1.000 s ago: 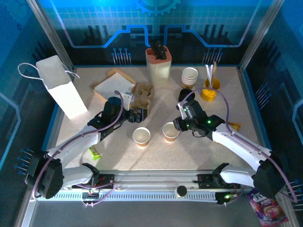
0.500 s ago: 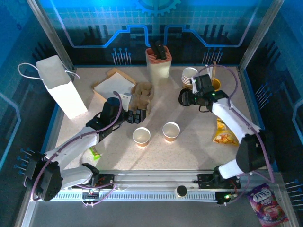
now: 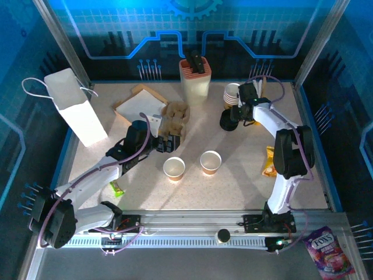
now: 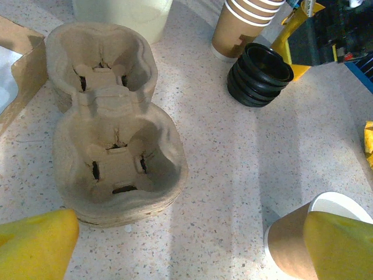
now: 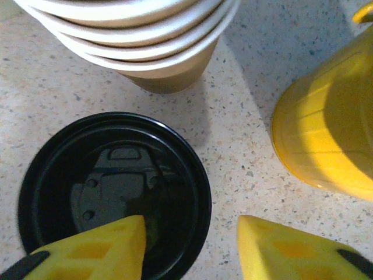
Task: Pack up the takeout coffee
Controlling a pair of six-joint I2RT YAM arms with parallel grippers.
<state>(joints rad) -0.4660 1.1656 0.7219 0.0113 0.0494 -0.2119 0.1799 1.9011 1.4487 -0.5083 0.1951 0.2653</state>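
Status, seen from beside the table (image 3: 245, 186):

1. Takeout coffee: two tan paper cups, white inside, both upright and lidless. They stand side by side at table centre, slightly toward the near edge: L cup (image 3: 174, 168), R cup (image 3: 210, 161). They are not touching.
2. L gripper (image 3: 167, 142): jaws at full spread, nothing held. It hangs just behind the L cup, next to the pulp cup carrier (image 4: 113, 146), whose pockets are vacant.
3. R gripper (image 5: 189, 233): over the black lid stack (image 5: 111, 192), toward the far right corner. Jaws approx. half spread, with one finger (image 5: 93, 251) above the top lid and the other outside its rim. No clamp seen.
4. Adjacent: nested cup stack (image 3: 233, 93) just behind the lids, yellow holder (image 5: 326, 134) to their right.
5. White paper bag (image 3: 76, 111): upright near the far left corner.
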